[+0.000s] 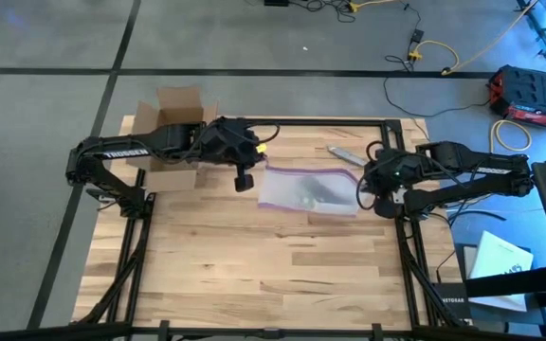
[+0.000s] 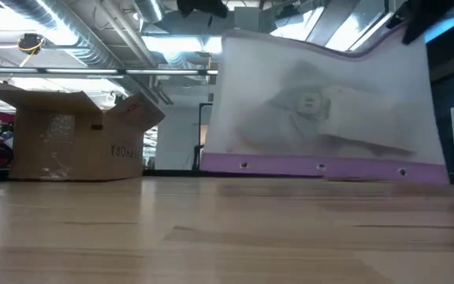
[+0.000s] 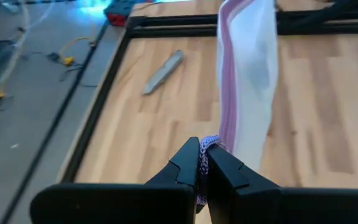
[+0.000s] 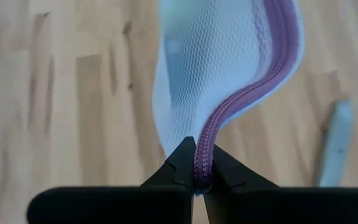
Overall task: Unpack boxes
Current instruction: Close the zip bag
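While the box (image 1: pixel 169 133) sits open at the table's far left corner, both claws hold a mesh bag (image 1: pixel 309 189) up between them.
The left gripper (image 3: pixel 202 163) is pinched shut on the bag's purple zip edge (image 3: pixel 227 93); the right gripper (image 4: pixel 199 167) is clamped on the same edge at the bag's other end. A grey tool (image 1: pixel 345 154) lies just beyond the bag.
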Tool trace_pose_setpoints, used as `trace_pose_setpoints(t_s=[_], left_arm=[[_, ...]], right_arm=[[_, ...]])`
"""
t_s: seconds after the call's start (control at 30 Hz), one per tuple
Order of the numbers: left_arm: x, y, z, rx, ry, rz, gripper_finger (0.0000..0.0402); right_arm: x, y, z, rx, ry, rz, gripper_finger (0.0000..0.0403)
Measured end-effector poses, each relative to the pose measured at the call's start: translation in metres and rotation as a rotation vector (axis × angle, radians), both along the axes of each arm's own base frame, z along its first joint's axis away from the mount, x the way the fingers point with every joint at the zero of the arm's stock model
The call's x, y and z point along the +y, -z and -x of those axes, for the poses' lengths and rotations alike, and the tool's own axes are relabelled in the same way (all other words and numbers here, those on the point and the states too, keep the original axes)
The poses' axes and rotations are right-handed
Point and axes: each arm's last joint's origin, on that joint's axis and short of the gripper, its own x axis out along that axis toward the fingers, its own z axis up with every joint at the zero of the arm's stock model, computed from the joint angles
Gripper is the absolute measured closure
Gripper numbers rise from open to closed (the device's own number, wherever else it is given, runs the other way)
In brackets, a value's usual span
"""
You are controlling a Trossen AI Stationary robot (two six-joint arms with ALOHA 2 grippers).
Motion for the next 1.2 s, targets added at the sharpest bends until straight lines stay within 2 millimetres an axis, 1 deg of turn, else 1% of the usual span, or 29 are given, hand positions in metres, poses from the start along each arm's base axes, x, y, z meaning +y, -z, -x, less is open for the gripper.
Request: trace_pose_setpoints(t_s=[0.17,0.3,0.4,0.5,0.63,0.73,0.87,0.93,1.03,1.1,1.2], left_arm=[[-0.009,-0.001,-0.003,-0.034,0.149,0.122,0.0402],[-0.012,-0.002,-0.004,-0.057,0.212,0.2,0.0402],[-0.013,-0.002,-0.01,-0.093,0.259,0.248,0.0402],[-0.013,0.003,-0.018,-0.096,0.319,0.326,0.0402],[-0.016,0.015,-0.031,-0.071,0.444,0.464,0.0402],[-0.017,0.026,-0.042,-0.05,0.505,0.54,0.0402],[-0.013,0.035,-0.058,-0.085,0.518,0.531,0.0402],[-0.006,0.036,-0.064,-0.132,0.503,0.492,0.0402],[0.011,0.035,-0.069,-0.195,0.45,0.399,0.0402],[0.024,0.034,-0.069,-0.221,0.395,0.283,0.0402],[0.041,0.028,-0.07,-0.272,0.297,0.041,0.0402]], right_arm=[[0.004,0.003,0.006,0.067,-0.078,-0.123,0.0403],[0.007,0.002,0.012,0.089,-0.136,-0.224,0.0403],[0.01,0.0,0.016,0.078,-0.179,-0.3,0.0403],[0.012,-0.002,0.021,0.078,-0.212,-0.377,0.0403],[0.013,-0.009,0.027,0.082,-0.24,-0.428,0.0403],[0.014,-0.017,0.031,0.071,-0.263,-0.438,0.0403],[0.012,-0.02,0.034,0.079,-0.243,-0.371,0.0403],[0.01,-0.018,0.034,0.092,-0.221,-0.31,0.0403],[0.005,-0.016,0.034,0.105,-0.151,-0.144,0.0403],[0.001,-0.016,0.033,0.097,-0.096,-0.003,0.0403],[-0.005,-0.016,0.032,0.097,-0.012,0.201,0.0403]])
